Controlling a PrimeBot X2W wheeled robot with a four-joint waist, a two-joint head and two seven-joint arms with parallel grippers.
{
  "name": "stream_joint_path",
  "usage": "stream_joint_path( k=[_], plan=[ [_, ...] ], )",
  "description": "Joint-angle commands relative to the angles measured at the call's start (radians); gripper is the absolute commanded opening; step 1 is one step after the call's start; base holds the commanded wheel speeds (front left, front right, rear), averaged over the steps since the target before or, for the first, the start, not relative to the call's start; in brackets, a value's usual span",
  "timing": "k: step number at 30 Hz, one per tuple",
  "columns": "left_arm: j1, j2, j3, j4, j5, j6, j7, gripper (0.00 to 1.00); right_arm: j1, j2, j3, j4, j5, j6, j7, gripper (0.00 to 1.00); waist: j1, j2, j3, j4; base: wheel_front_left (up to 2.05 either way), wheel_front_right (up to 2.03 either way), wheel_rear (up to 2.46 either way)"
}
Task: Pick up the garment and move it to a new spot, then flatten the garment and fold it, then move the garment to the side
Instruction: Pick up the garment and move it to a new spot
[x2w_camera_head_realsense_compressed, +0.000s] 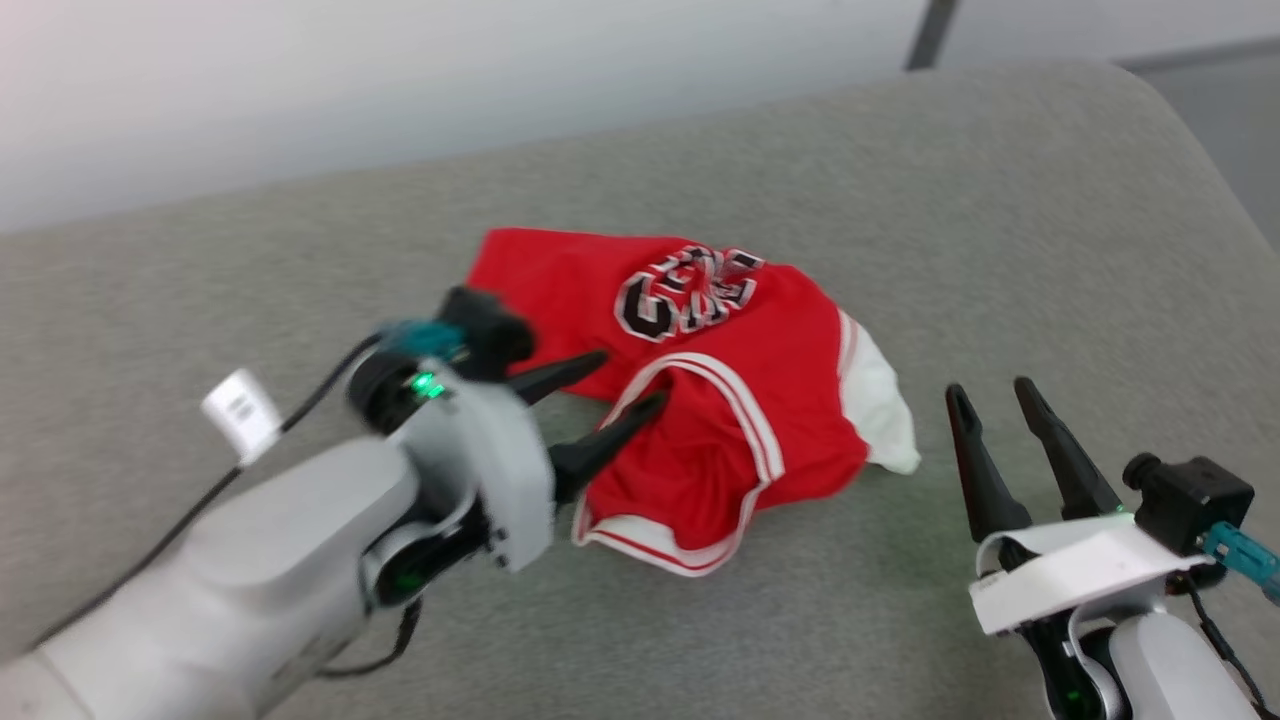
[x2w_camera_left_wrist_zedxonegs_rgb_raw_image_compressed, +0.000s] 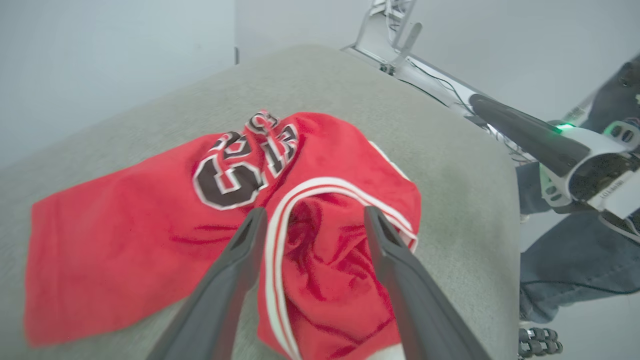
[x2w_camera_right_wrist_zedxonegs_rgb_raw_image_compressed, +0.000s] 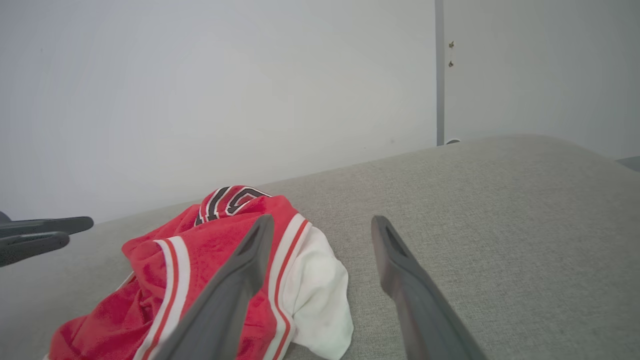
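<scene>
Inspector: The garment (x2w_camera_head_realsense_compressed: 720, 400) lies crumpled mid-cushion (x2w_camera_head_realsense_compressed: 1000, 220). Left pincer (x2w_camera_head_realsense_compressed: 630, 378) is wide at the striped trim and holds nothing. Right pincer (x2w_camera_head_realsense_compressed: 991, 390) is wide, apart, nearer the right edge.
Clerk: Advice?
Inspector: Grip opposite edges, draw outward, stay low.

Jersey (x2w_camera_head_realsense_compressed: 720, 400) sits mid-cushion (x2w_camera_head_realsense_compressed: 1000, 220). Left hand (x2w_camera_head_realsense_compressed: 630, 380) is at its left edge, fingertips over the fabric; right hand (x2w_camera_head_realsense_compressed: 990, 390) is off to its right, apart.
</scene>
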Motion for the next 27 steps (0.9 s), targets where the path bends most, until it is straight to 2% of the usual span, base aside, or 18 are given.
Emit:
stream_joint_path(
  k=[1, 3, 7, 12, 18, 23, 27],
  plan=[
    [0.037, 0.011, 0.003, 0.012, -0.027, 0.002, -0.027, 1.0, 0.018, -0.01, -0.003, 0.006, -0.008, 0.0, -0.001, 1.0, 0.0, 0.0, -0.065, 0.077, 0.0, 0.0, 0.0],
    [0.084, 0.021, 0.011, 0.052, -0.064, 0.002, -0.08, 1.0, 0.033, -0.021, -0.004, 0.017, -0.018, 0.0, -0.001, 1.0, 0.0, 0.0, -0.074, 0.097, 0.0, 0.0, 0.0],
    [0.188, 0.007, 0.031, 0.132, -0.122, 0.002, -0.179, 1.0, 0.064, -0.052, -0.008, 0.035, -0.027, 0.0, -0.001, 1.0, 0.0, 0.0, -0.083, 0.143, 0.0, 0.0, 0.0],
    [0.311, -0.034, 0.094, 0.235, -0.121, 0.002, -0.224, 1.0, 0.123, -0.098, -0.043, 0.046, -0.027, 0.0, -0.001, 1.0, 0.0, 0.0, -0.091, 0.205, 0.0, 0.0, 0.0],
    [0.472, -0.1, 0.404, 0.265, 0.041, 0.018, -0.224, 1.0, 0.186, -0.133, -0.1, 0.033, -0.025, 0.0, -0.001, 1.0, 0.0, 0.0, -0.11, 0.263, 0.0, 0.0, 0.0],
    [0.645, -0.145, 0.686, 0.186, 0.233, 0.037, -0.225, 1.0, 0.198, -0.142, -0.12, 0.02, -0.018, 0.0, -0.001, 1.0, 0.0, 0.0, -0.138, 0.267, 0.0, 0.0, 0.0],
    [0.764, -0.179, 0.859, 0.1, 0.378, 0.05, -0.225, 1.0, 0.186, -0.136, -0.126, 0.008, -0.005, 0.0, -0.001, 1.0, 0.0, 0.0, -0.156, 0.255, 0.0, 0.0, 0.0]
  ],
)
